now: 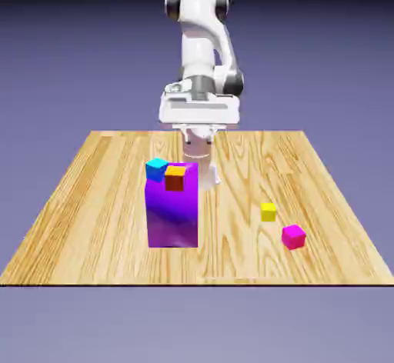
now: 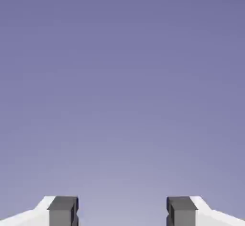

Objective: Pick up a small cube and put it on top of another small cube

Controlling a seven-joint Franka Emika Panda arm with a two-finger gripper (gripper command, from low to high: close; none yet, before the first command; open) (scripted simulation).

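Observation:
The small yellow cube (image 1: pixel 268 211) lies on the wooden table (image 1: pixel 92 200) toward the exterior view's right. Just in front of it and a little further right is the small magenta-pink cube (image 1: pixel 293 236); the two sit apart. My gripper (image 1: pixel 198 154) hangs under the white hand near the table's middle, behind the tall purple block, well to the left of both cubes. In the hand view the gripper (image 2: pixel 122 213) is open, its grey fingertips (image 2: pixel 62 210) set wide with nothing between them, and only the blue-violet backdrop shows.
A tall purple-magenta block (image 1: pixel 172 211) stands left of centre, directly in front of the gripper. A cyan cube (image 1: pixel 157 169) and an orange cube (image 1: pixel 175 178) rest on its top.

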